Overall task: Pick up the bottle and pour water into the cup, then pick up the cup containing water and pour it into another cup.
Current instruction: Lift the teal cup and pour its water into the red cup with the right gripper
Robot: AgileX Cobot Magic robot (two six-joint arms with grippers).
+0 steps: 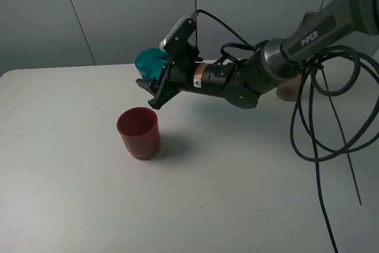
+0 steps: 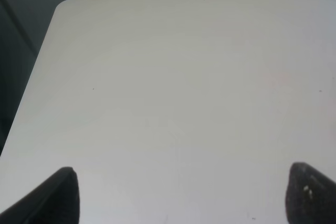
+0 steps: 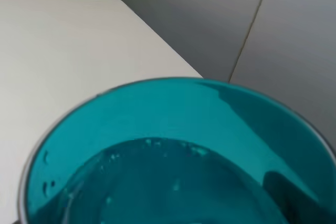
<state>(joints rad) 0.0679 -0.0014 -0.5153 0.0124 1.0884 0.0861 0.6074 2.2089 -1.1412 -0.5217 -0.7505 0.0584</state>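
My right gripper (image 1: 155, 84) is shut on the teal-blue cup (image 1: 149, 63) and holds it in the air, tipped over, behind and above the dark red cup (image 1: 139, 133). The red cup stands upright on the white table (image 1: 71, 194). In the right wrist view the teal cup (image 3: 173, 129) fills the frame, and water (image 3: 157, 182) shows inside it. The grey-brown bottle (image 1: 289, 90) stands behind the right arm, mostly hidden. My left gripper (image 2: 181, 195) is open and empty over bare table; only its dark fingertips (image 2: 58, 198) show.
Black cables (image 1: 320, 146) hang in loops from the right arm down to the table at the right. The table's back edge (image 1: 71, 68) meets a grey wall. The left arm is outside the exterior view.
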